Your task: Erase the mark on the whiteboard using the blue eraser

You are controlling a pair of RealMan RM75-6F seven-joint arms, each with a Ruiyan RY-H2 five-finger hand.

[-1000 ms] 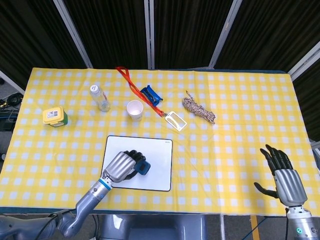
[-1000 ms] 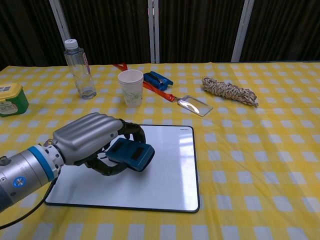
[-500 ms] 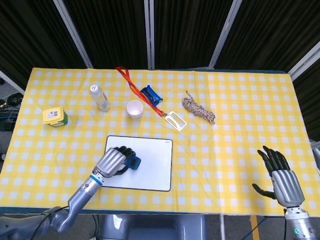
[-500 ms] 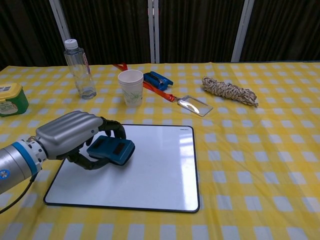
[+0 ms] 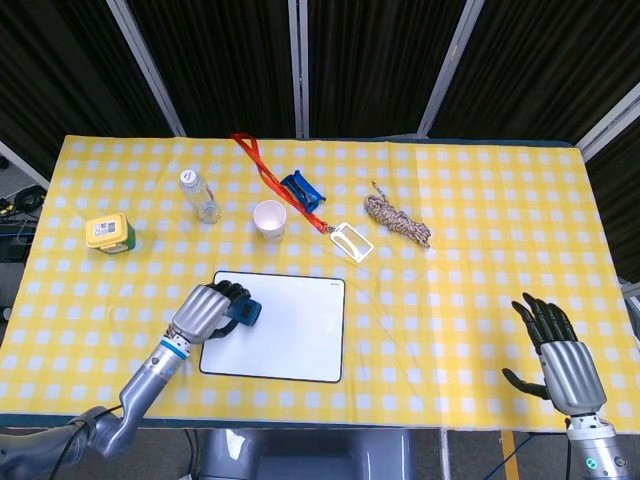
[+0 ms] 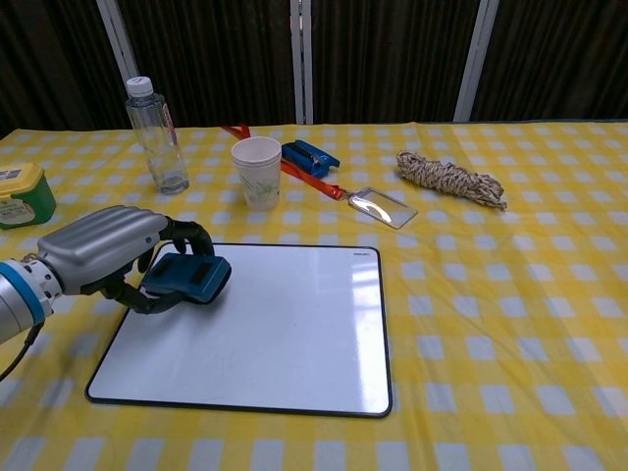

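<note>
One blue eraser (image 6: 186, 278) gripped by left hand (image 6: 103, 252) at one whiteboard's (image 6: 294, 334) far-left corner, right hand (image 5: 556, 352) spread empty near right, one cup (image 6: 256, 171), one bottle (image 6: 155, 124) beyond.

- Left hand (image 6: 103, 252): ribbed silver-grey metal back, black fingers (image 6: 186, 235), with a blue band and white ring at the wrist.
- Right hand (image 5: 560, 355): ribbed silver back, black fingers, grey forearm below.

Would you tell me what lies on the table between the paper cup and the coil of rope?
Between the paper cup and the rope coil lie a blue clip and a red lanyard ending in a clear badge holder, clearest in the head view.
</note>
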